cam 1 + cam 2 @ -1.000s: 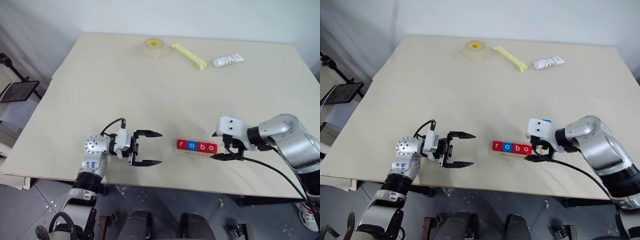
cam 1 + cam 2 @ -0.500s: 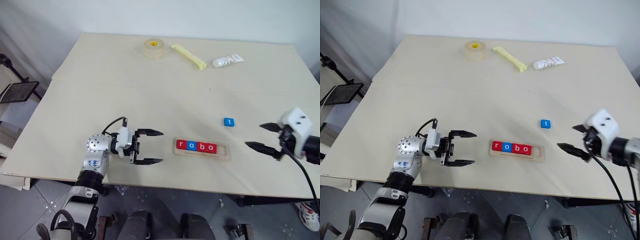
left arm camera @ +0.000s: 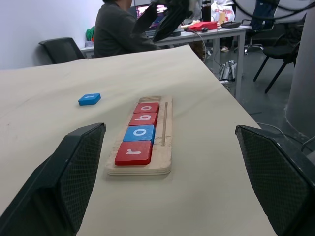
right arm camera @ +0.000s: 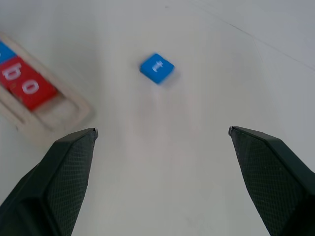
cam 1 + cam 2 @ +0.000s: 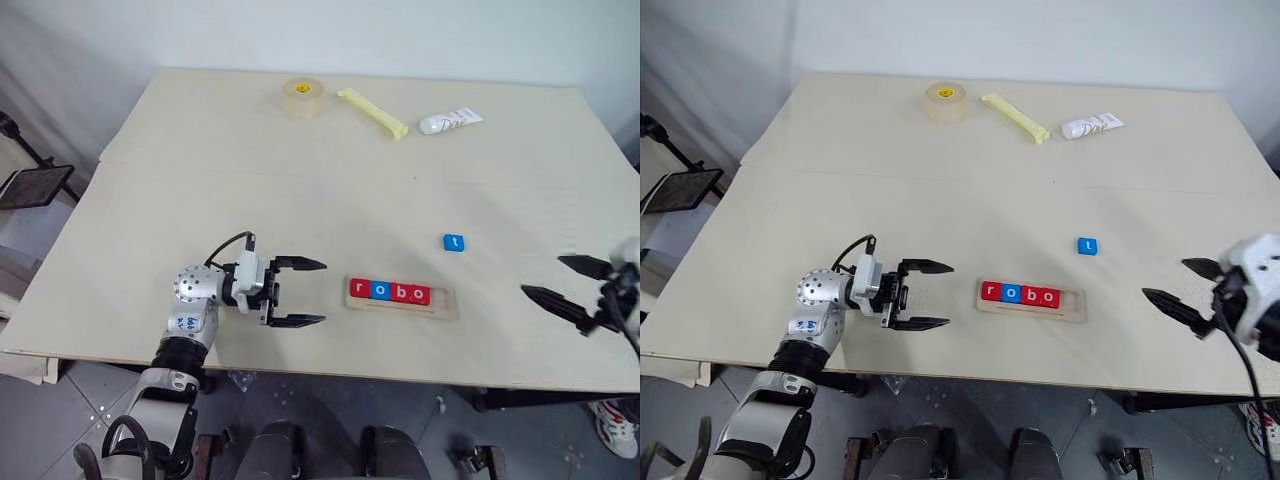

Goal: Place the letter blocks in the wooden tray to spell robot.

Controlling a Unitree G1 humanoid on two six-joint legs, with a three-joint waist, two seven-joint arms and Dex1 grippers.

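The wooden tray (image 5: 447, 309) lies near the table's front edge with four letter blocks (image 5: 390, 292) in it, reading r, o, b, o: red, blue, red, red. Its right end is bare wood. A blue t block (image 5: 454, 242) lies loose on the table behind the tray's right end, also seen as the t block (image 4: 157, 68). My left gripper (image 5: 303, 292) stands open just left of the tray, pointing at it. My right gripper (image 5: 566, 282) is open at the table's right side, away from both the tray and the t block.
At the table's far side lie a tape roll (image 5: 302, 97), a yellow stick (image 5: 373, 111) and a white tube (image 5: 450, 121). A black-framed stand (image 5: 35, 185) sits off the table's left edge. In the left wrist view a person (image 3: 120, 29) sits at a desk beyond the table.
My right gripper has pulled away from the tray's right end, swinging out to the right and uncovering the blue t block. The left gripper has stayed put.
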